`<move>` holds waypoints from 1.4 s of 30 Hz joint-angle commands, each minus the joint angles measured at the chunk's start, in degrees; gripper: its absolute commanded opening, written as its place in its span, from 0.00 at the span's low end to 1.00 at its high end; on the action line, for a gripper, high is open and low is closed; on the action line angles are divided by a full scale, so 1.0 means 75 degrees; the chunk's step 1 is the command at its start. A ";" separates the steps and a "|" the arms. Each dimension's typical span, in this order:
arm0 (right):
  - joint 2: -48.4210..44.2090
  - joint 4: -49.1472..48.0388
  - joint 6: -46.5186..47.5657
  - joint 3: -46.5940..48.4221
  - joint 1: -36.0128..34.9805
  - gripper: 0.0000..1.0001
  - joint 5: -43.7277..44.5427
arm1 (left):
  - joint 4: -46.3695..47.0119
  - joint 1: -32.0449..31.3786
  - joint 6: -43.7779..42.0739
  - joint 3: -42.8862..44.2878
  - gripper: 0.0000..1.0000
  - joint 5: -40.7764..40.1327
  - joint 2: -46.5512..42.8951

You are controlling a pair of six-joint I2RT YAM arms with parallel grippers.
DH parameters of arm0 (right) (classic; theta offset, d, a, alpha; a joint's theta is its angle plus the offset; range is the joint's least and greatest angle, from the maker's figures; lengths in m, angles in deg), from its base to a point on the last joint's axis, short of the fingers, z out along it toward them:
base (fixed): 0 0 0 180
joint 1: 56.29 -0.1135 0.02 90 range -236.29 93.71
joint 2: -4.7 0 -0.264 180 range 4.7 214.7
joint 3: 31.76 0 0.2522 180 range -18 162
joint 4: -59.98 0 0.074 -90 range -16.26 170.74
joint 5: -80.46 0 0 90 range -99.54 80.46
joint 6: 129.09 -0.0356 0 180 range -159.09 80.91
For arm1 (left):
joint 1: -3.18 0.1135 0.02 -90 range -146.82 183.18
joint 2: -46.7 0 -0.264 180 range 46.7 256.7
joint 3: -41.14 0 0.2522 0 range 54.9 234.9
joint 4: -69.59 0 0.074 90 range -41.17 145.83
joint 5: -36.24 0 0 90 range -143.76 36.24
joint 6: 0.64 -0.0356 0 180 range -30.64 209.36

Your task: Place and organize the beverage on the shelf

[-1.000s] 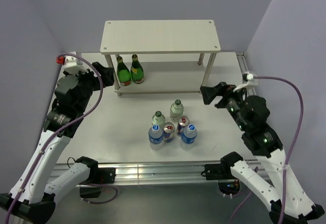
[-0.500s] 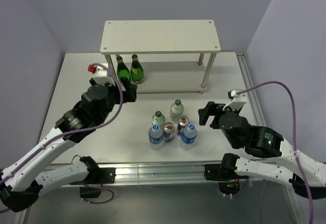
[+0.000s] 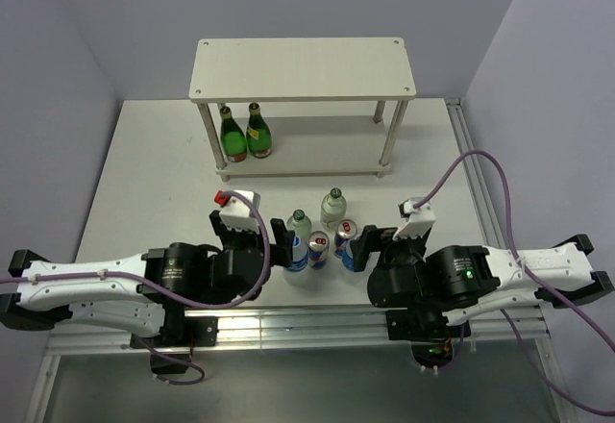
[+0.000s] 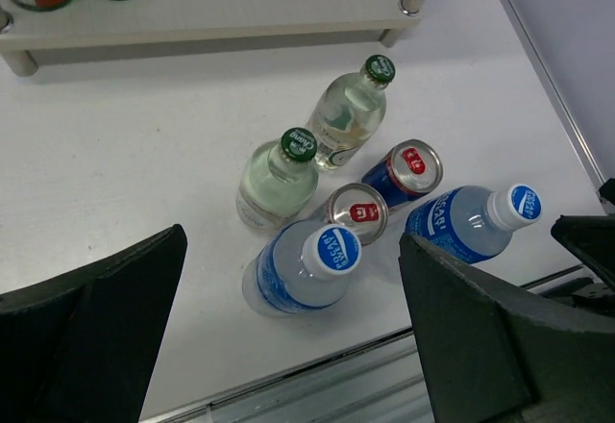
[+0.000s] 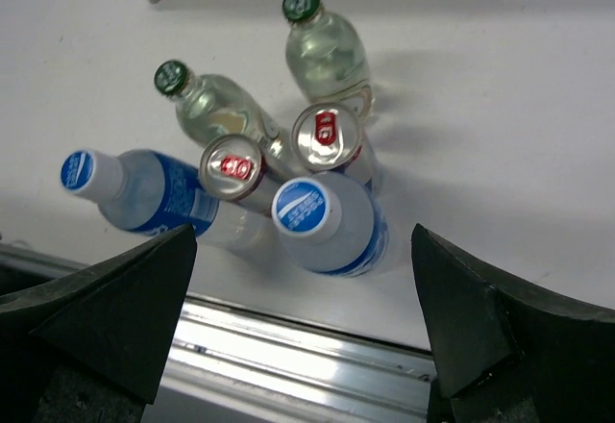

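At the near edge of the table [image 3: 163,183], both arms lie folded low, with the left gripper [image 3: 282,248] and right gripper [image 3: 357,247] facing the cluster of drinks from either side. Both sets of jaws are spread wide and hold nothing. Each wrist view centres on one of the two water bottles [image 4: 298,274] [image 4: 461,223]. The two cans [image 4: 356,213] [image 4: 408,168] stand close behind, then the two green-capped bottles [image 4: 279,178] [image 4: 346,115]. None of the six is on the shelf [image 3: 303,67] yet. Its lower tier [image 3: 317,149] holds only two dark green bottles [image 3: 233,139] at the left end. Assessment: this is the approach for a first pick. Next, each gripper should close on its nearest water bottle, slipping its fingers in without knocking the adjacent cans
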 commanded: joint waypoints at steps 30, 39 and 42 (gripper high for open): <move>0.0650 -0.4795 0.0684 -0.3386 -0.0189 1.00 -0.0306 | 0.4101 -0.1128 0.0686 -0.3384 0.99 -0.0568 0.1959; 0.1494 -0.4681 0.0370 -0.3306 0.0633 1.00 -0.0168 | 0.5532 -0.0412 -0.0499 -0.3971 0.99 -0.0204 0.1946; 0.1833 -0.4539 -0.0016 -0.3177 0.0633 1.00 0.0136 | 0.6211 -0.0248 -0.0757 -0.4158 0.99 -0.0134 0.2028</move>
